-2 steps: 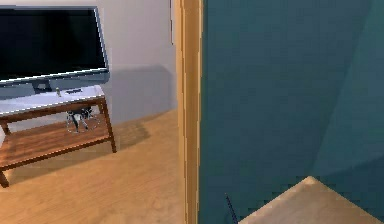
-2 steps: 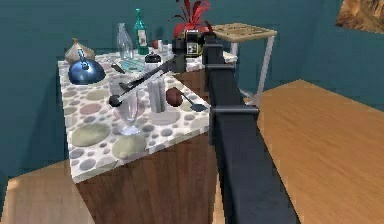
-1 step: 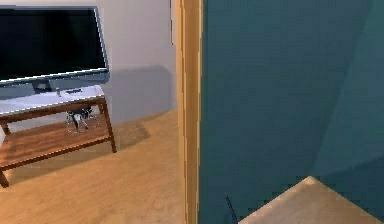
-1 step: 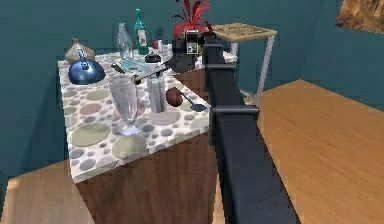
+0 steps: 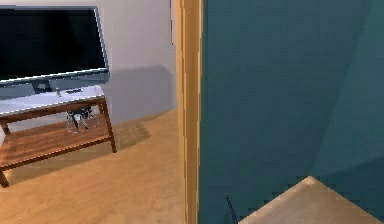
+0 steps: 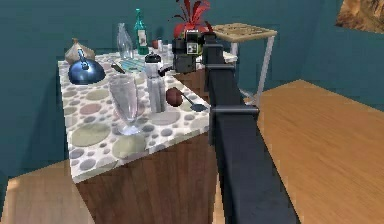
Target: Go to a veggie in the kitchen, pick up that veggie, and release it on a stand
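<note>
1. One television is sitting on one wooden stand at the forward view's left. Some small dark clutter is resting on the stand's lower shelf, too small to name.
2. One wooden door frame is running up the middle of the forward view, with a teal wall lying to its right.
3. One corner of a pale wooden surface is poking in at the forward view's bottom edge, and the rest of it is being cut off.
4. One counter with a spotted top is standing in the arm side view.
5. On the counter two bottles are standing at the back, one green bottle and one clear bottle.
6. One blue round vessel, one brownish dome, one tall clear glass and one metal cylinder are also standing on it.
7. One brown oval lump, veggie-like in shape, is lying on the spotted top just beside the metal cylinder and near the arm.
8. One red plant is being partly hidden behind the gripper.
9. One small table with white legs is standing beyond the counter, and one wall picture is being cut off at the top right corner.
10. The gripper is reaching over the counter's far part. How its fingers are set cannot be told, nor whether it is holding anything, since clutter is standing behind it.
</note>
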{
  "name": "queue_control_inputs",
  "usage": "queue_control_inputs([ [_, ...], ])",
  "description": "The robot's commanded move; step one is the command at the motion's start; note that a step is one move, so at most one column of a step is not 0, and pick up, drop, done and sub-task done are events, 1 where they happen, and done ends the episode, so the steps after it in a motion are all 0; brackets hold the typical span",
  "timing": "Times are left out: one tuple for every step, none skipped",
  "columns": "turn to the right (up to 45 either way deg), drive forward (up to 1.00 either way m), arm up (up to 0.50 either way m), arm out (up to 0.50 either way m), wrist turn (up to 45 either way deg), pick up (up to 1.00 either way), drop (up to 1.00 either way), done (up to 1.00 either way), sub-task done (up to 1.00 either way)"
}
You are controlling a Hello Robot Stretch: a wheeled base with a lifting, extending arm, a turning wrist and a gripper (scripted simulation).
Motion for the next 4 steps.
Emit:
queue_control_inputs([
  [0.0,0.00,-0.12,0.00,0.0,0.00,0.00,0.00,0.00],
  [0.0,0.00,0.00,0.00,0.0,1.00,0.00,0.00,0.00],
  [0.0,0.00,0.10,0.00,0.0,0.00,0.00,0.00,0.00],
  [0.0,0.00,0.02,0.00,0.0,0.00,0.00,0.00,0.00],
])
